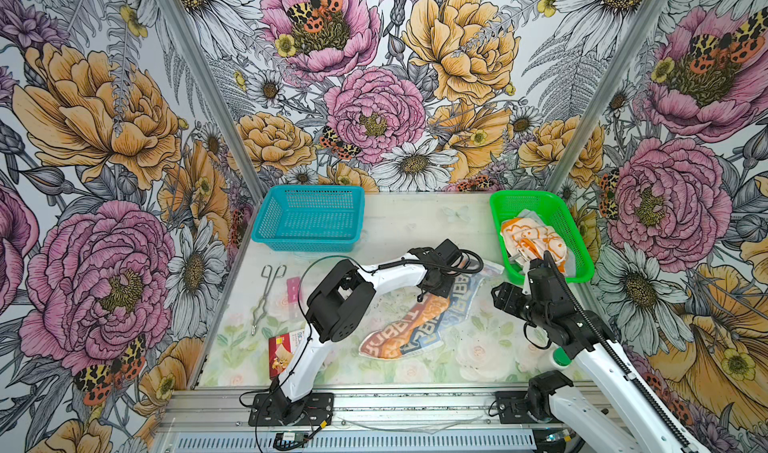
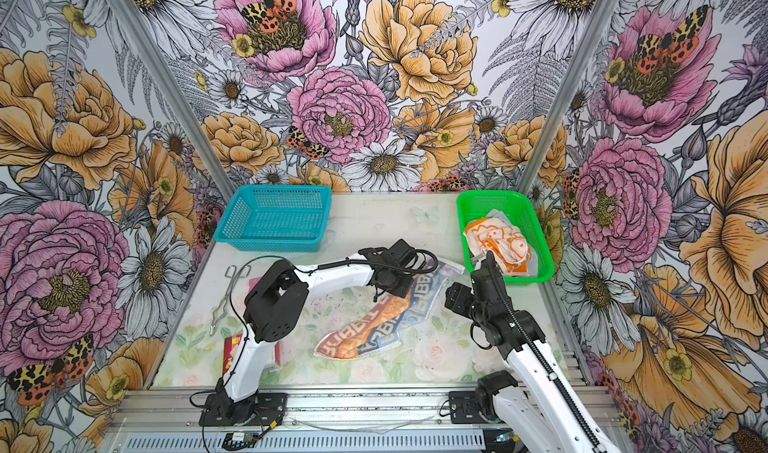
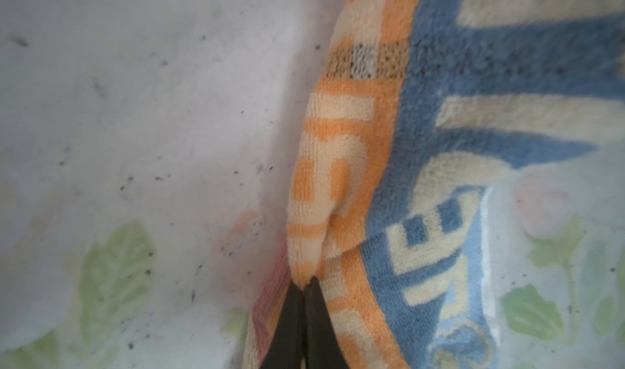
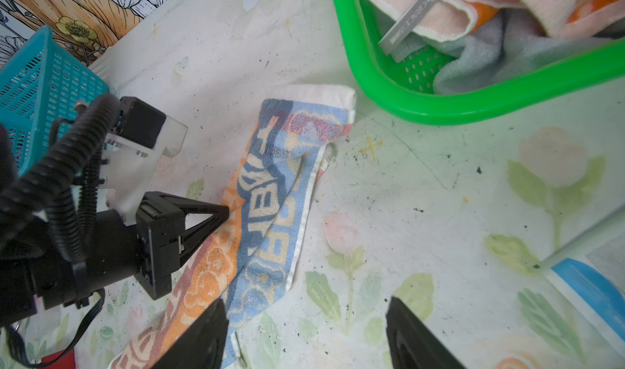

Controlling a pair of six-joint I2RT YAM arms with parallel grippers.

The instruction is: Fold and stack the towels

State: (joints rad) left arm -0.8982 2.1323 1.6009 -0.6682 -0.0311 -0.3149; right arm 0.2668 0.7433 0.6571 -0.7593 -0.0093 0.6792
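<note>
- Towel of cream terry (image 1: 415, 326) (image 2: 370, 326), printed with orange, brown and blue "RABBIT" lettering, is lying rumpled in a long band on the middle of the floral-print table (image 1: 415, 222), running from near left to far right.
- The left gripper (image 3: 305, 287) is pinching the orange edge of that band about halfway along. Its jaws are pressing together with only a fold of cloth between them.
- The right gripper (image 4: 306, 303) is hovering just right of the cream cloth, its jaws standing wide apart and holding nothing. In the right wrist view one finger (image 4: 203, 337) is overlapping the cloth's edge, though whether it is touching I cannot tell.
- A soft white towel with an orange pattern is sitting crumpled in the green perforated plastic basket (image 1: 523, 192) at the far right. It is resting on a plain grey towel (image 4: 490, 56) that is peeking out beneath it.
- The far right corner of the cream cloth is lying near that basket's near left corner, not touching it.
- A blue perforated plastic basket (image 1: 316, 187) is standing at the far left.
- Slim metal tongs (image 1: 264, 299) are lying on the left of the table, and a red-and-white cardboard box (image 1: 282, 351) is lying at the near left, partly behind the left arm.
</note>
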